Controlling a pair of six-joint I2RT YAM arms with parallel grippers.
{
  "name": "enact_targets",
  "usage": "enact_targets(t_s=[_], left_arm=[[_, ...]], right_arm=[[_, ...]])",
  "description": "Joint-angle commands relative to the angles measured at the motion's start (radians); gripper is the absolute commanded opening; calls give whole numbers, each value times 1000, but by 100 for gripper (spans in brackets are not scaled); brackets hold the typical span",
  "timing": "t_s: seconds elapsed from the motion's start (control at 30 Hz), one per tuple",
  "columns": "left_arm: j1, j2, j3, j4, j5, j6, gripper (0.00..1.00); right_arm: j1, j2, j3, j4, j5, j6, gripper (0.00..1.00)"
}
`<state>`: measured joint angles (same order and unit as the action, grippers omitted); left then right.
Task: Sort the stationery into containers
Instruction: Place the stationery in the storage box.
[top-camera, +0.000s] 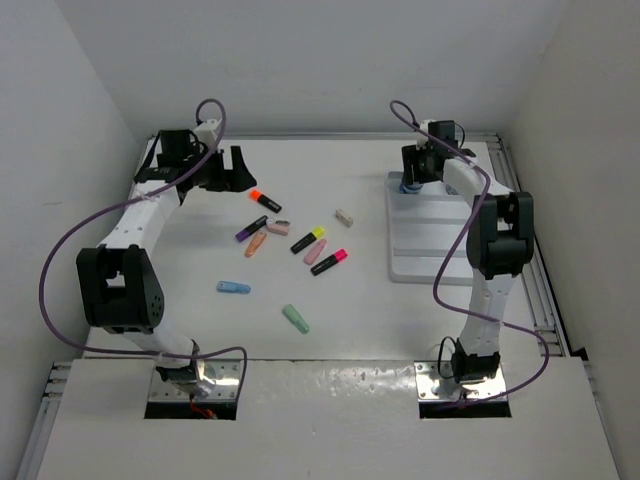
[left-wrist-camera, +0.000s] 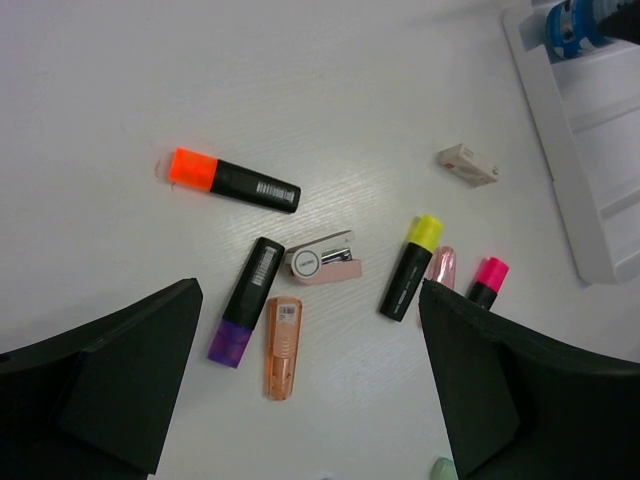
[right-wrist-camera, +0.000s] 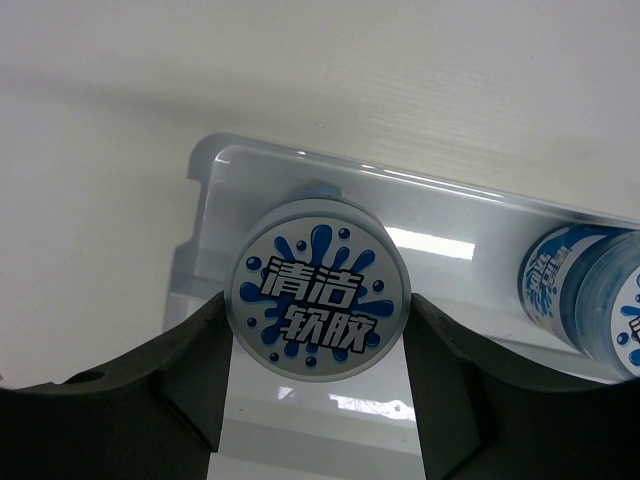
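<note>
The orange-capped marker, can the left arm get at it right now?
Probably yes: the left gripper is open and empty, the orange-capped marker lies just beside it on bare table, nothing on top or between.

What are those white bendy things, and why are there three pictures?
They are two robot arms bolted to a table. One picture looks down from above. The other two come from little cameras on each arm's wrist, so you see the black claw tips at the bottom.

The left claw is open and holds nothing. It hangs over markers lying loose on the table, such as an orange marker and a yellow marker, plus pastel stubs and a tiny beige block.

The right claw is squeezing a round blue-white pot over the white tray. A second pot already sits in the tray, beside it.

The job is sorting everything into that tray.
</note>
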<state>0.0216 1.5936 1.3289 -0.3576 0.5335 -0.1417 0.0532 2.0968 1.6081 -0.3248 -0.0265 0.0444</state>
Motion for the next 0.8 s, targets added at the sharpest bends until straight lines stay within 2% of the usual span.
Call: enact_targets(t_s=[0.0,0.13,0.27,0.3,0.33,0.47,0.6,0.67,0.77], left_arm=[[-3,22,-19,13,-10,56,96],[-11,39,-43,5,-23,112,96],[-11,63,-43,-23,-46,167,97],[-11,71,-39,-27,-62,178,96],[-11,72,-37,-32,-75,180,96],[-58,86,-27,-40,-167,217,96],[-103,137,26,-130,-286,318,85],[-106,173,53,-164,-294,352,78],[-107,206,55,-193,-305,381,74]], right_arm=[[-9,-23,-10,70,2,-9,0],[-10,-12,-20,72,2,-5,5],[-10,-11,-11,59,0,3,35],[-10,-14,-7,52,-1,9,49],[-9,-18,4,47,-4,12,52],[-9,-38,36,6,-19,29,57],[-6,-73,61,-26,-44,46,58],[-4,-81,69,-42,-49,49,59],[2,-101,72,-56,-49,40,65]])
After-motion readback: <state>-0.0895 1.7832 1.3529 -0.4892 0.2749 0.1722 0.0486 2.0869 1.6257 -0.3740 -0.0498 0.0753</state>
